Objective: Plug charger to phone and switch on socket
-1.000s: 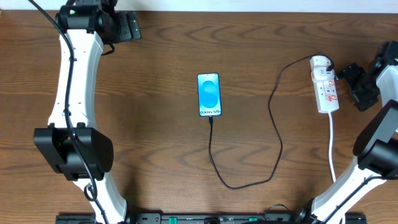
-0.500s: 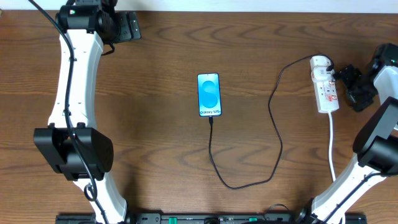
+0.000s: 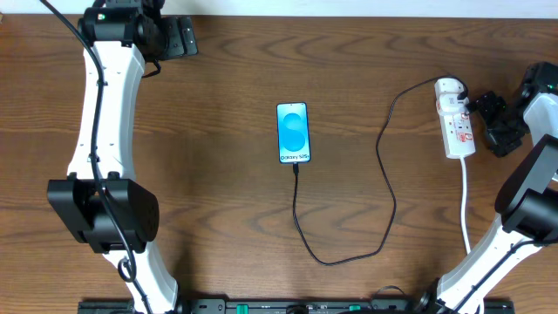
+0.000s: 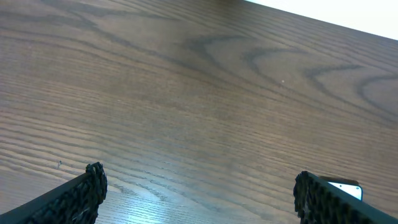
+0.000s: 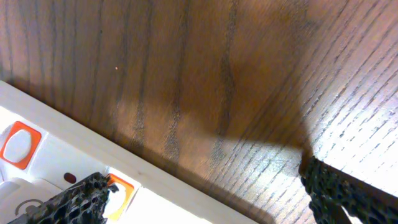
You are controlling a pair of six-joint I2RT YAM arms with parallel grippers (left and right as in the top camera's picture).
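Dark wood-grain worktop (image 3: pixel 218 192) carries the seemingly light, skid-prone white plastic power strip with red-marked switches (image 3: pixel 458 126) far right, so I'd press one straight down; left claw (image 3: pixel 187 39), well away, and right claw (image 3: pixel 485 122), just beside it, gape empty.

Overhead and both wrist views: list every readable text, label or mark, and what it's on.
"Galaxy S25+": at the bottom of the lit screen of the phone, overhead view, small but legible.
Red markings on the socket: too small to read from overhead.
Right wrist view: orange-framed switches and a faint grey mark at the strip's lower left, no readable text.
Left wrist view: none.
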